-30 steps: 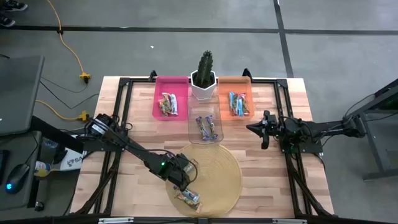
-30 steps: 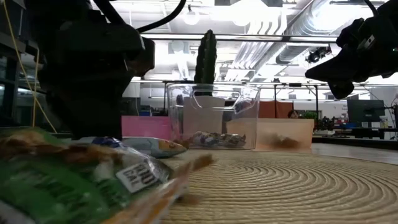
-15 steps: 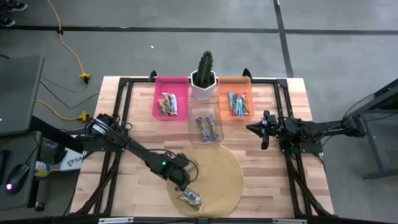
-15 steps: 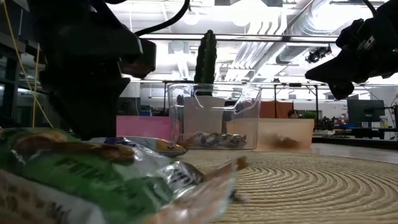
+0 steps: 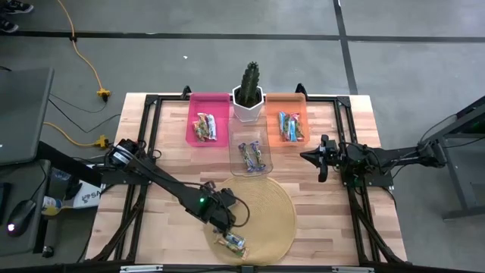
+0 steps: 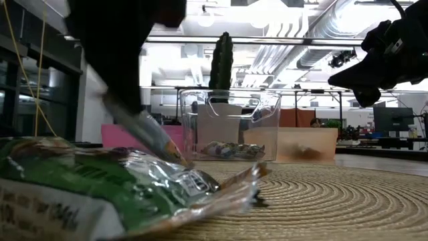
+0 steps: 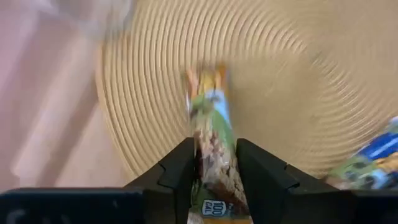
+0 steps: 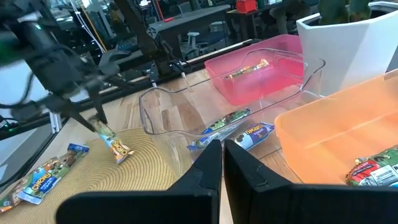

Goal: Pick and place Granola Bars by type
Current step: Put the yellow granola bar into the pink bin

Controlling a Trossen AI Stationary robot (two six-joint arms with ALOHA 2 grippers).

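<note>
I'm seeing the wooden table (image 5: 159,144) carrying a woven mat (image 5: 273,220) | pink bin (image 5: 208,117) | clear bin (image 5: 251,152) | orange bin (image 5: 288,120) | cactus pot (image 5: 248,102)

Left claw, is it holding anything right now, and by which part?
Yes. The left claw grips a brown-yellow granola bar by one end, the rest hanging down over the woven mat.

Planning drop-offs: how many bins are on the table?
3. The pink bin is on the left-arm side of the cactus pot, the orange bin on its right-arm side, the clear bin between it and the mat. None seems hidden.
</note>
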